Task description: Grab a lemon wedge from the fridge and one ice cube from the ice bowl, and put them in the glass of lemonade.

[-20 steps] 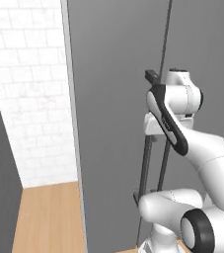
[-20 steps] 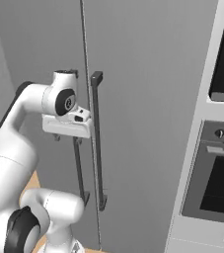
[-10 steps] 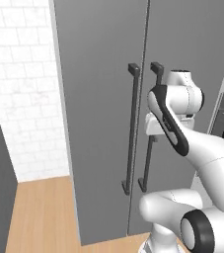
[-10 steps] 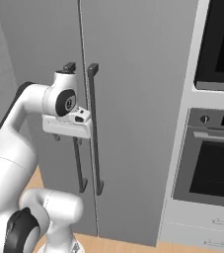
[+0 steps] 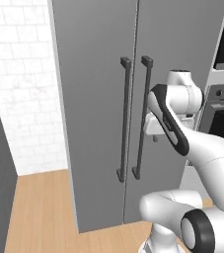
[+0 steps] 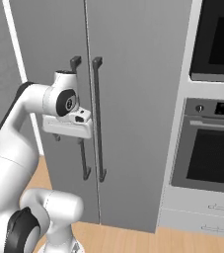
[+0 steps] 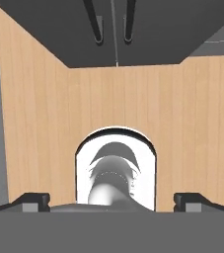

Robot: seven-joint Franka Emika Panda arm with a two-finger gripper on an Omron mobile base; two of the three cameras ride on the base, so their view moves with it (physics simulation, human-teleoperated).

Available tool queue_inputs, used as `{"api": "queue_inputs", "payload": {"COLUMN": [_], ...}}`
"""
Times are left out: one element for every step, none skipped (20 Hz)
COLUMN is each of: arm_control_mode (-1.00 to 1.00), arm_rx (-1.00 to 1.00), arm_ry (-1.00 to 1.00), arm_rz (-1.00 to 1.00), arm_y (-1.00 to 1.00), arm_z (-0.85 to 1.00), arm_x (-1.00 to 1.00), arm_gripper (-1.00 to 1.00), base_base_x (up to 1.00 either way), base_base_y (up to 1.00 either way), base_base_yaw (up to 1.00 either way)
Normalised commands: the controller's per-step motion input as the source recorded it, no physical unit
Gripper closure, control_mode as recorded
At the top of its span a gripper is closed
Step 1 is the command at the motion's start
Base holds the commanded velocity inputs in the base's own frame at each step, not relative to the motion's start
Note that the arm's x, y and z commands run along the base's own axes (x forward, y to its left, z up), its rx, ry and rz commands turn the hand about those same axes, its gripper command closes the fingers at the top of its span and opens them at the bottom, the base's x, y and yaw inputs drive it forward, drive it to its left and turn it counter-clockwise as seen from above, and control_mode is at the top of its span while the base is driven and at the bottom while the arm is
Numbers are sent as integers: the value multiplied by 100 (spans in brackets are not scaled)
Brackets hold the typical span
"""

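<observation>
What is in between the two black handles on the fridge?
In the right base view, the thin seam where the two closed doors of the fridge meet runs between the left handle and the right handle.

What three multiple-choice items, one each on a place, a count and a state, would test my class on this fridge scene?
1. Where does the oven column stand relative to the fridge in the right base view?
A. To its right
B. To its left
C. On top of it

2. How many dark bar handles does the fridge carry?
A. One
B. Two
C. Four

3. What state are the fridge doors in?
A. Both shut
B. One ajar
C. Both wide open

Answers: 1 A, the oven fronts sit right of the doors. 2 B, a left handle and right handle flank the seam. 3 A, no interior shows.
</observation>
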Motion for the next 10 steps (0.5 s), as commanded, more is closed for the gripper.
{"api": "queue_inputs", "payload": {"arm_control_mode": [100, 100, 100, 100, 100, 100, 100, 100, 100, 100], "arm_rx": [0, 0, 0, 0, 0, 0, 0, 0, 0, 0], "arm_ry": [0, 0, 0, 0, 0, 0, 0, 0, 0, 0], "arm_rz": [0, 0, 0, 0, 0, 0, 0, 0, 0, 0], "arm_y": [0, 0, 0, 0, 0, 0, 0, 0, 0, 0], "arm_z": [0, 0, 0, 0, 0, 0, 0, 0, 0, 0], "arm_x": [0, 0, 0, 0, 0, 0, 0, 0, 0, 0], "arm_gripper": [-100, -100, -100, -100, -100, -100, -100, -100, -100, -100], "base_base_x": [-56, -52, -46, -32, -27, -11, 0, 0, 0, 2], "base_base_y": [0, -1, -1, -1, 0, 0, 0, 0, 0, 0], "base_base_yaw": [0, 0, 0, 0, 0, 0, 0, 0, 2, 4]}}
